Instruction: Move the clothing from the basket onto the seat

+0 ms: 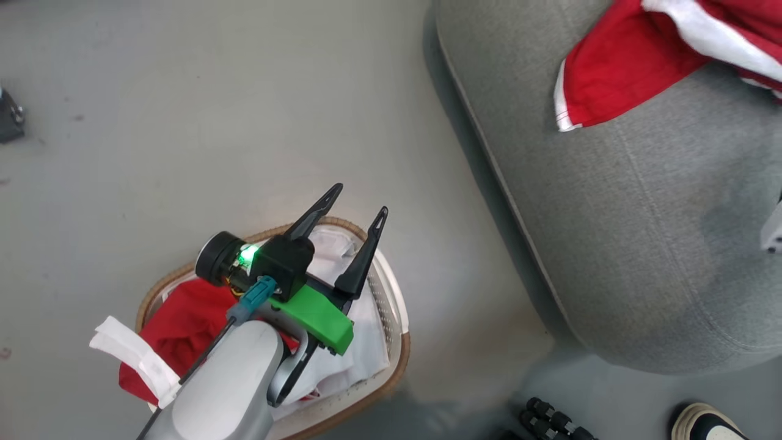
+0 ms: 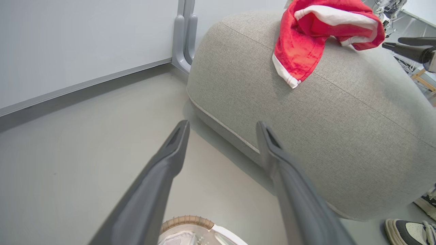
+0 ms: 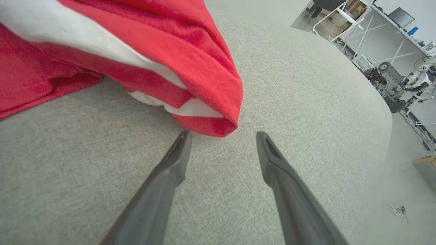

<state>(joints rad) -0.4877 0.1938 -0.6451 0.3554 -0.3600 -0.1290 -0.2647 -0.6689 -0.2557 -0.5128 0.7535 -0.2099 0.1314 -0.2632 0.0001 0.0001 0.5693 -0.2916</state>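
Note:
Red clothing [image 1: 183, 324] with a white band lies in the basket [image 1: 396, 305] at the lower left of the head view. My left gripper [image 1: 360, 198] hovers open above the basket with nothing between its fingers; its wrist view has the basket rim [image 2: 187, 221] below the left gripper [image 2: 222, 124]. Another red garment [image 1: 629, 61] lies on the grey seat [image 1: 641, 232]. My right gripper [image 3: 223, 133] stands open over the seat [image 3: 289, 102], its tips just short of that garment's folded edge [image 3: 211, 115]. The right gripper's fingers [image 2: 405, 50] also appear beside the garment [image 2: 306, 37].
Bare grey floor [image 1: 214, 122] separates the basket from the seat. A person's shoe [image 1: 708, 425] and a dark knobbed part [image 1: 550, 421] sit at the lower right. A dark object [image 1: 9, 116] is at the left edge. A wall and panel foot [image 2: 185, 37] stand behind the seat.

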